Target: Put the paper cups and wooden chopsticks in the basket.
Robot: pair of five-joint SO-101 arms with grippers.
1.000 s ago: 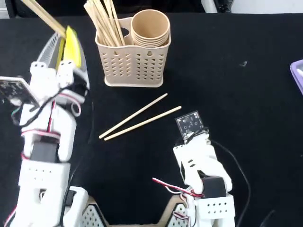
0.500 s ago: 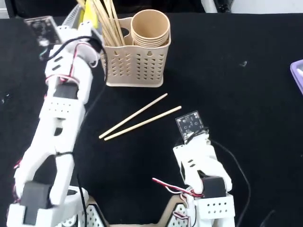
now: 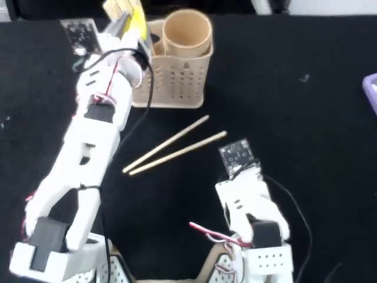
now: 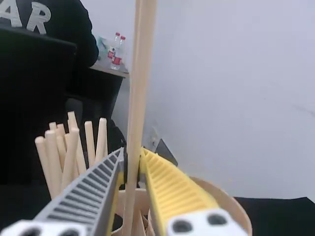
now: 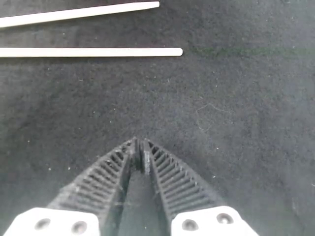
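A beige slotted basket stands at the back of the table, with stacked paper cups in its right compartment. My left gripper hovers over the left compartment. In the left wrist view the left gripper is shut on an upright wooden chopstick, with several bundled chopsticks and a cup rim beside it. Two chopsticks lie side by side mid-table. My right gripper is shut and empty, just short of those chopsticks.
Black cloth covers the table. A purple object pokes in at the right edge. The right arm's base sits at the front centre, and the left arm stretches diagonally across the left side.
My left arm has swung from the far left over to the basket, carrying the chopstick to above the left compartment. The right arm and the two loose chopsticks have not moved.
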